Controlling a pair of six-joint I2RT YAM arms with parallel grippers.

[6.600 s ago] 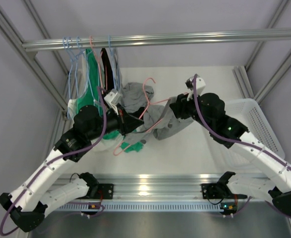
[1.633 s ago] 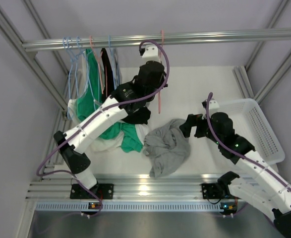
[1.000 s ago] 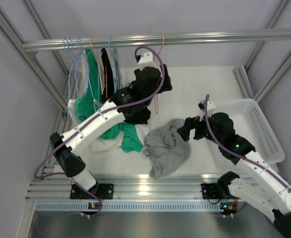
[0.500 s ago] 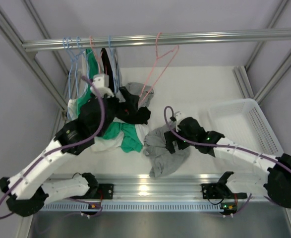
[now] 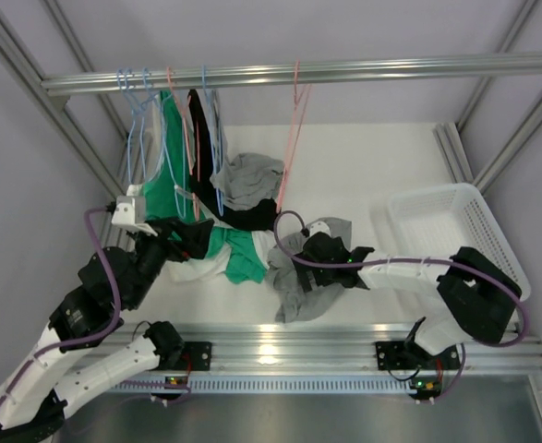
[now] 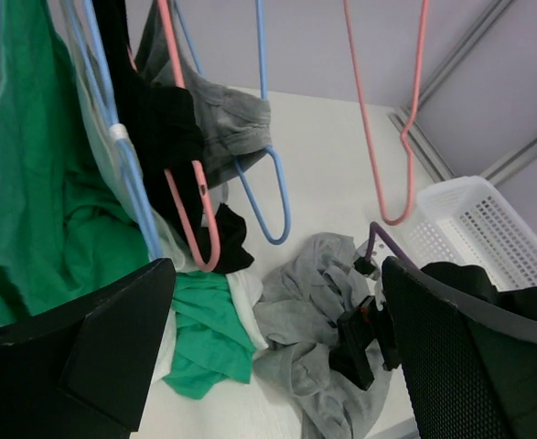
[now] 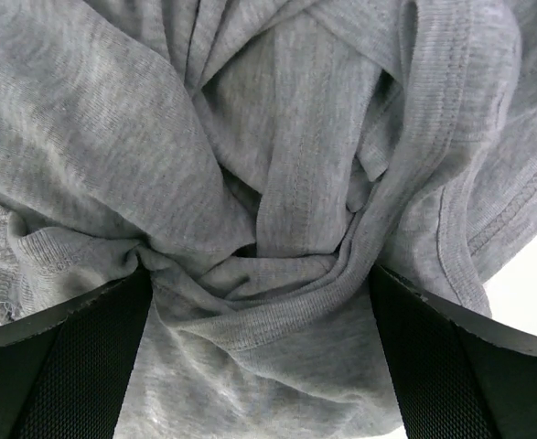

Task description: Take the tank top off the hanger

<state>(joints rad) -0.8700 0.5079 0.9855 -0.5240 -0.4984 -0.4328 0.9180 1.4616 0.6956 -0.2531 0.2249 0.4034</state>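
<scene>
Here, seen from above, the grey tank top (image 5: 300,277) is lying in a crumpled heap on the worktop (image 5: 363,166), just toward six o'clock of centre, while the pink hanger (image 5: 291,138) is hanging bare from the rail (image 5: 391,66) at twelve o'clock. I am holding the right end effector (image 7: 259,274) spread wide directly over the cloth, folds bunching between its fingers, gripping nothing. The left end effector (image 6: 277,270) is hanging equally wide and empty at nine o'clock, well apart from the heap. To my eye the garment is already off its hanger.

The trouble I am guarding against: the green garment (image 5: 243,258) is touching the heap at its nine o'clock edge, so a careless close or drag could be catching both. A pinch on one loose fold could be lifting a single layer and letting the rest trail, and pressing lower could be jamming the fingers on the worktop.

The heap's long axis is running from one o'clock to seven, a loose tail pointing toward seven. Which end is carrying the straps I cannot tell.
</scene>
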